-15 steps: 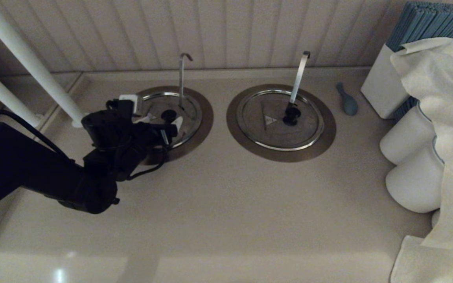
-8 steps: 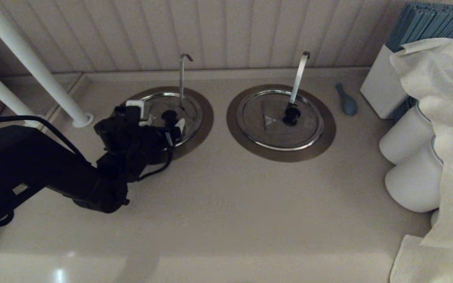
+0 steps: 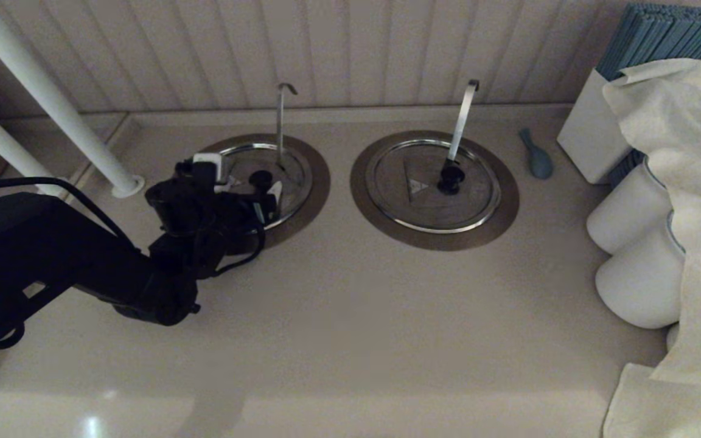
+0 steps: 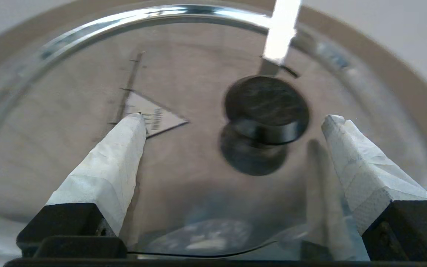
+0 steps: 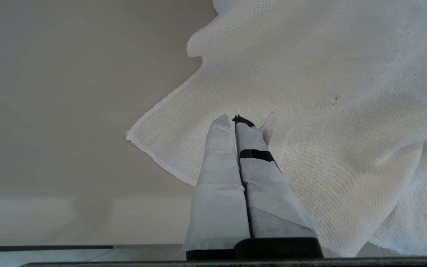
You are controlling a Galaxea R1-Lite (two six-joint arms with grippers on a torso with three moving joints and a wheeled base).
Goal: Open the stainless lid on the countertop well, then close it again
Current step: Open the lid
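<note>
The stainless lid (image 3: 294,165) lies flat in its dull-brown ring, the countertop well (image 3: 319,182), and hides the hole. A thin hooked rod (image 3: 280,118) rises through the lid behind the black knob (image 3: 261,177). My left gripper (image 3: 251,186) hovers low over the lid's near side, open. In the left wrist view the knob (image 4: 267,107) stands just beyond the left gripper (image 4: 235,118), between the white fingertips (image 4: 132,129) without touching either. The triangle mark (image 4: 161,118) lies by one fingertip. My right gripper (image 5: 234,119) is shut and empty above a white cloth (image 5: 328,92).
A twin lid (image 3: 411,201) with a pale flat handle (image 3: 463,115) sits to the right. Further right are a blue spoon (image 3: 538,157), a white box of blue sticks (image 3: 594,137), white cylinders (image 3: 630,216) and draped cloth (image 3: 691,182). White poles (image 3: 52,103) stand at the left.
My left arm has shifted a little to the right over the lid, mostly in the first half second. The gripper has stayed open by the knob; the lid has not moved.
</note>
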